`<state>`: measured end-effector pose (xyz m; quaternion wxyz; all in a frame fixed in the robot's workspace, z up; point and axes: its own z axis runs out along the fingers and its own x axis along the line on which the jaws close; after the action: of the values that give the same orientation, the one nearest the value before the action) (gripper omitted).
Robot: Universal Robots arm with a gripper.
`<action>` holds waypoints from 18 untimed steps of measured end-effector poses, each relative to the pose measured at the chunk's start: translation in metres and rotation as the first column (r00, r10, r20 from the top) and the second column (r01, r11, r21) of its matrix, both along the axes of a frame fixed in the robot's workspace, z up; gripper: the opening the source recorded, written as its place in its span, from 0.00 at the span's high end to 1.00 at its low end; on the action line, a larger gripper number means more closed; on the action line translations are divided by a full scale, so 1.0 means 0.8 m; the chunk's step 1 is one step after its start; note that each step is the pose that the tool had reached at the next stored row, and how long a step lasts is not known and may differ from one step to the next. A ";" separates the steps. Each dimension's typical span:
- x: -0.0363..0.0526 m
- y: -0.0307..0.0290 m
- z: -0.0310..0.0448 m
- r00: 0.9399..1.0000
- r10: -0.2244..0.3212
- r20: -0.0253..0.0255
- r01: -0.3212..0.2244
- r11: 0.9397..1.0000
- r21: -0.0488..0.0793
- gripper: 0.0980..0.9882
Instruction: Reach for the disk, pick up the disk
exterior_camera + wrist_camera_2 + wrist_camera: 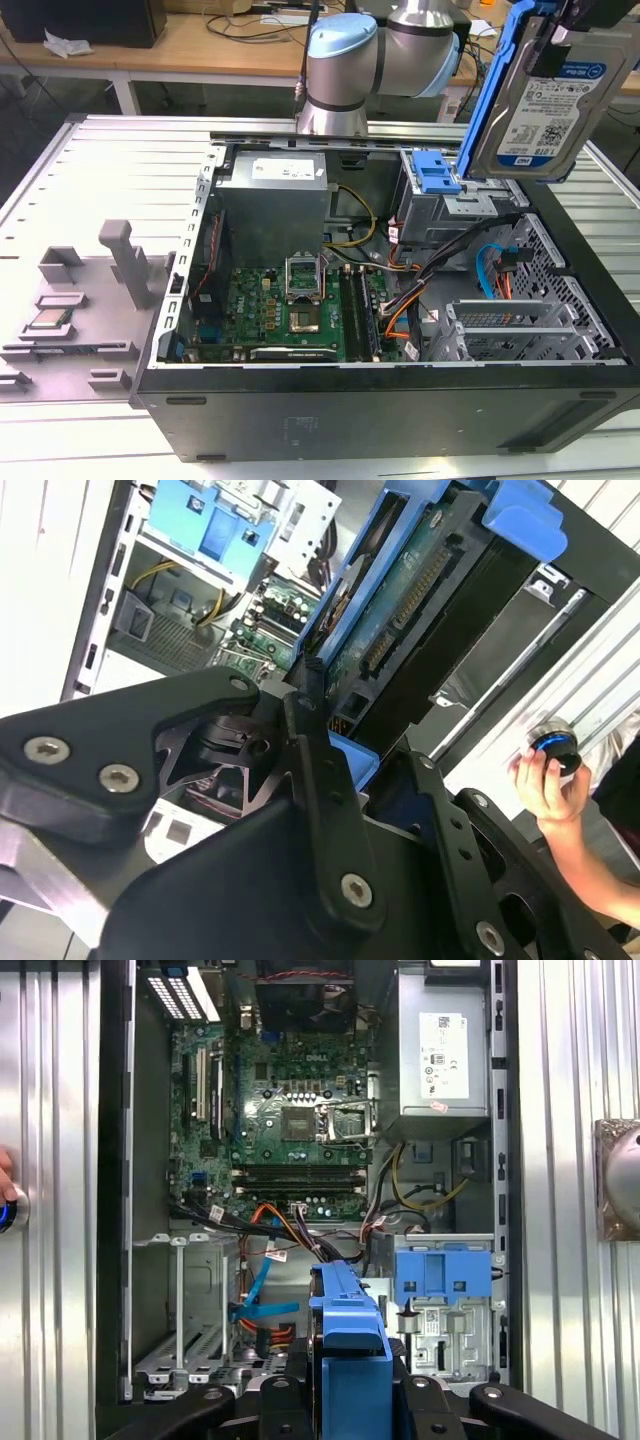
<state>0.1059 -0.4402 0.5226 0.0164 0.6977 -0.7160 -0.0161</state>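
Observation:
The disk (550,100), a silver drive with a white-and-blue label in a bright blue bracket (495,90), hangs upright in the air above the open computer case, at the exterior view's upper right. My gripper (565,25) is shut on it from above. In the second wrist view the dark fingers (305,730) clamp the bracket at its near end, and the disk (420,590) shows its green circuit-board side. The first wrist view shows the bracket (350,1330) edge-on between the gripper's jaws (350,1385).
Below stands the open computer case (380,400) with its motherboard (290,300), power supply (275,200), cables and the blue-latched drive cage (437,175). Grey fixtures and a CPU chip (55,320) lie on the table at the exterior view's left. A person's hand (545,775) holds a knob beside the case.

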 end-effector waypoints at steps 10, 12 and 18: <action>0.000 -0.0174 -0.0002 1.000 0.000 0.000 0.000 1.000 0.000 0.70; 0.000 -0.0234 -0.0003 1.000 0.000 0.000 0.000 1.000 0.000 0.70; 0.000 -0.0397 -0.0004 1.000 0.000 0.000 0.000 1.000 0.000 0.70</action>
<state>0.1059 -0.4720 0.5223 0.0164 0.6977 -0.7160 -0.0161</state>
